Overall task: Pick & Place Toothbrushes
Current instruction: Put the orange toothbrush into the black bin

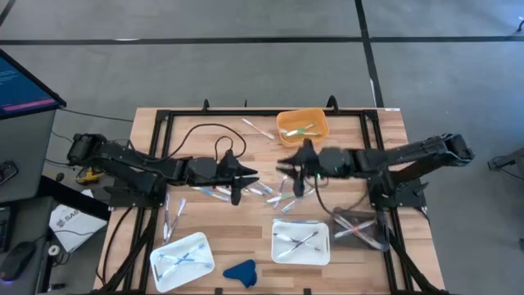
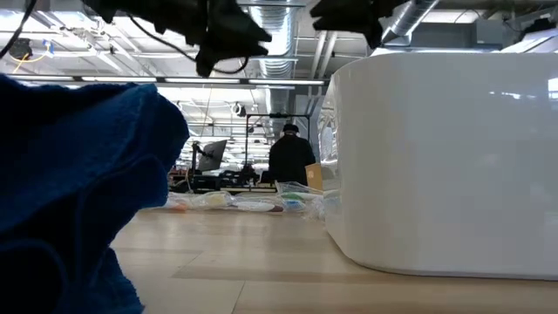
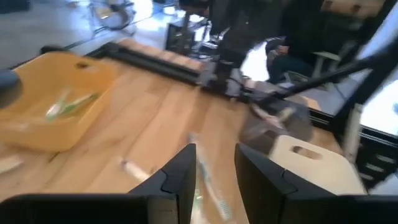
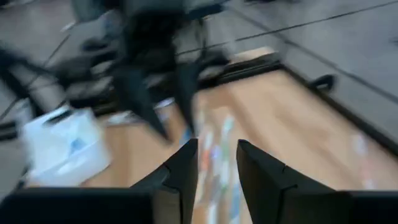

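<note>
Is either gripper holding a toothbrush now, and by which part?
Nothing is held. The left gripper and right gripper both stand open and empty above the loose toothbrushes at mid-table.

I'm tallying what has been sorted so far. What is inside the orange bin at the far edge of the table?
The orange bin holds a few toothbrushes with greenish accents, lying loose on its floor. Nothing covers it from above, but an exact count is hard to make.
</note>
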